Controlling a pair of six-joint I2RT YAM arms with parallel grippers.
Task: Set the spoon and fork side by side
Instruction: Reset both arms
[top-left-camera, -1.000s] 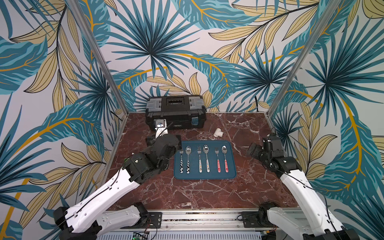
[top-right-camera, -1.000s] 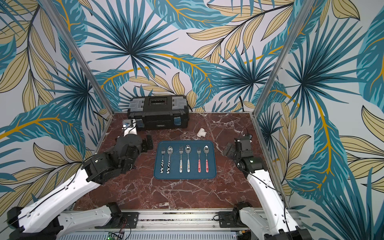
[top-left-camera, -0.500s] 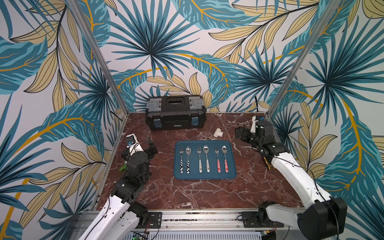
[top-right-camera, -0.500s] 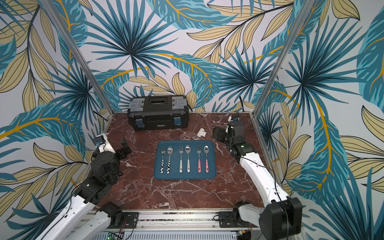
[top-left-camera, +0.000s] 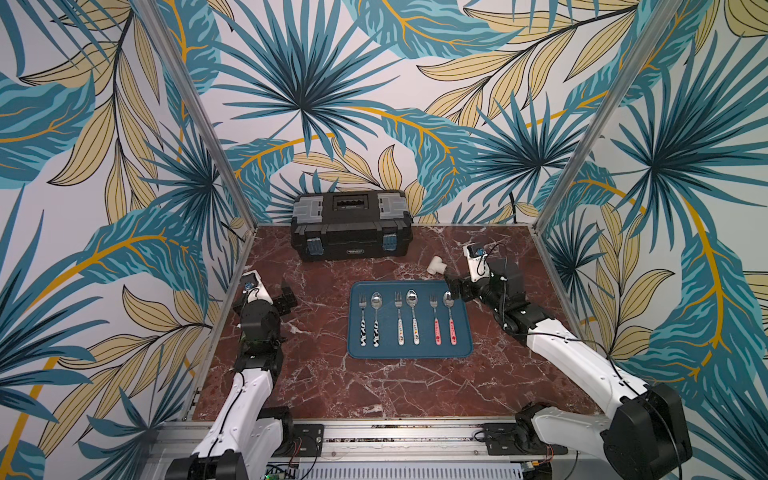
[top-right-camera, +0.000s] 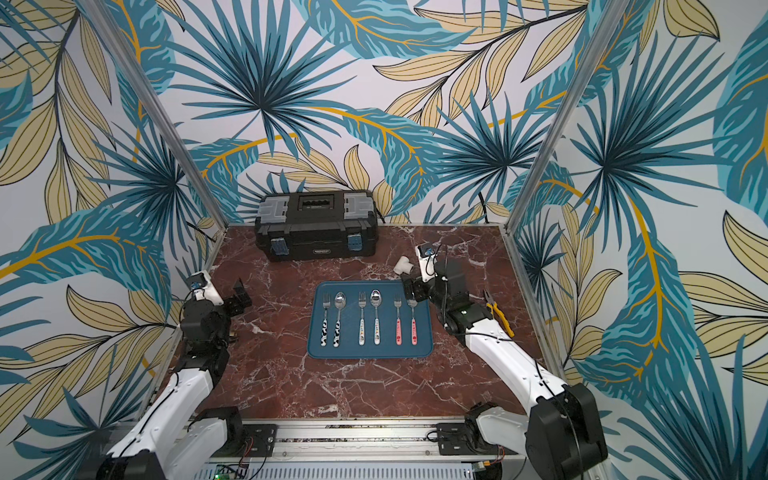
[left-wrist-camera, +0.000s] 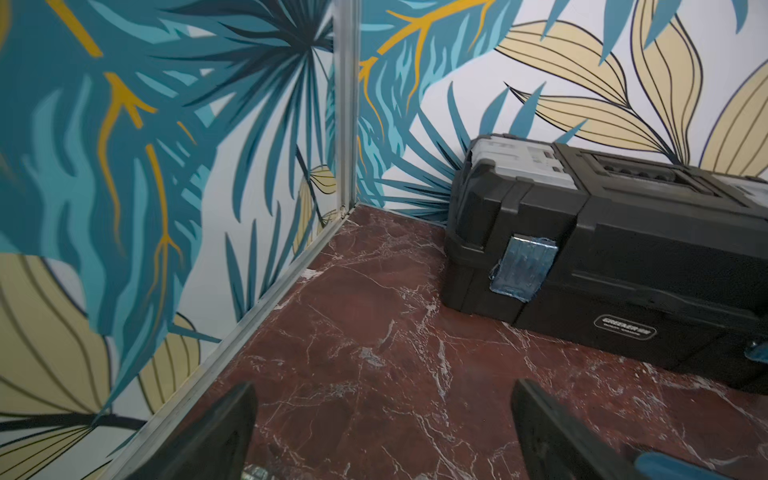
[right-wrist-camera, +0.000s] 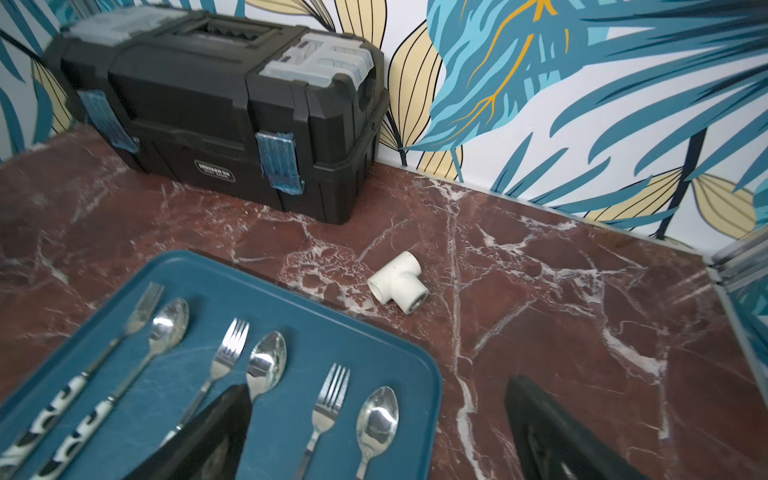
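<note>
Findings: the left gripper (left-wrist-camera: 382, 386) hangs at the left edge of the desk (top-left-camera: 374, 395), jaws wide and empty, facing the far left corner. The right gripper (right-wrist-camera: 378, 386) hovers over the far right corner of the tray (top-left-camera: 415, 352), jaws wide, holding nothing. The pink-handled fork (top-left-camera: 435, 320) and spoon (top-left-camera: 450, 318) lie parallel at the tray's right edge, like two other pairs; the placement is judged complete. The desk is red marble: toolbox (top-left-camera: 351, 230) at the far edge, pipe tee (top-left-camera: 436, 264) just beyond the tray, pliers (top-right-camera: 498, 316) near the right edge. Leaf-print walls (top-left-camera: 332, 104) enclose three sides.
</note>
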